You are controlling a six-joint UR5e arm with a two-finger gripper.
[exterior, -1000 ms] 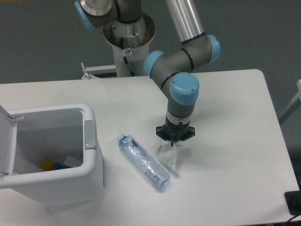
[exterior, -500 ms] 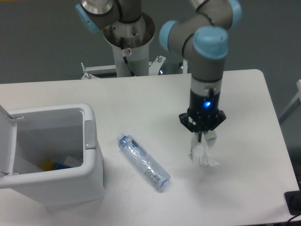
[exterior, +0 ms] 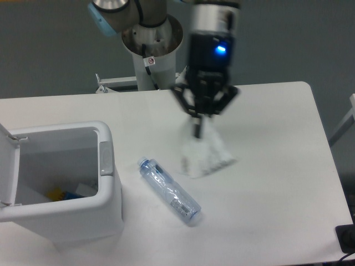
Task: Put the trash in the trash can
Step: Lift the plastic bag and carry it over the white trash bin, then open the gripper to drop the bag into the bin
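My gripper is shut on the clear plastic wrapper, which hangs below it, blurred by motion, well above the table's middle. The blue-tinted bottle with its blue cap lies on the table, slanting from upper left to lower right, below and left of the gripper. The white trash can stands at the left with its lid swung open. Some items, yellow, blue and white, lie in its bottom.
The robot's base column stands at the table's back edge. A dark object sits past the table's lower right corner. The table's right edge runs close to the frame's right side.
The gripper has lifted the wrapper off the table, first swinging right, then rising and moving left toward the middle. The bottle and the trash can have not moved.
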